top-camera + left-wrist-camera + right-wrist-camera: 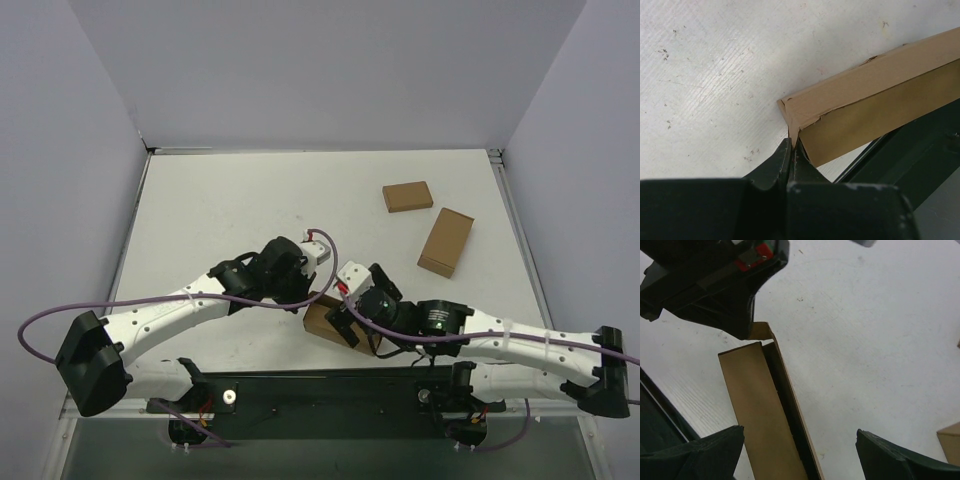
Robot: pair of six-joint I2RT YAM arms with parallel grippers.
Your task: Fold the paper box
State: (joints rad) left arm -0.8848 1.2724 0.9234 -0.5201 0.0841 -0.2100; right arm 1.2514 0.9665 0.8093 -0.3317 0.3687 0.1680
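The paper box (320,318) is a shallow brown cardboard box near the table's front edge, partly hidden under both grippers. My left gripper (316,294) is shut on a thin flap at the box's corner. In the left wrist view its fingertips (791,146) pinch that corner of the paper box (865,95). My right gripper (347,322) stands open over the box. In the right wrist view the paper box (752,400) runs between the wide-apart fingers of the right gripper (800,432), close to the left finger and touching neither. The left gripper (720,285) sits at the box's far end.
Two smaller brown boxes lie at the back right, one (407,196) farther and one (446,242) nearer; a corner of one (950,440) shows in the right wrist view. The black base strip (330,385) runs along the near table edge just in front of the box.
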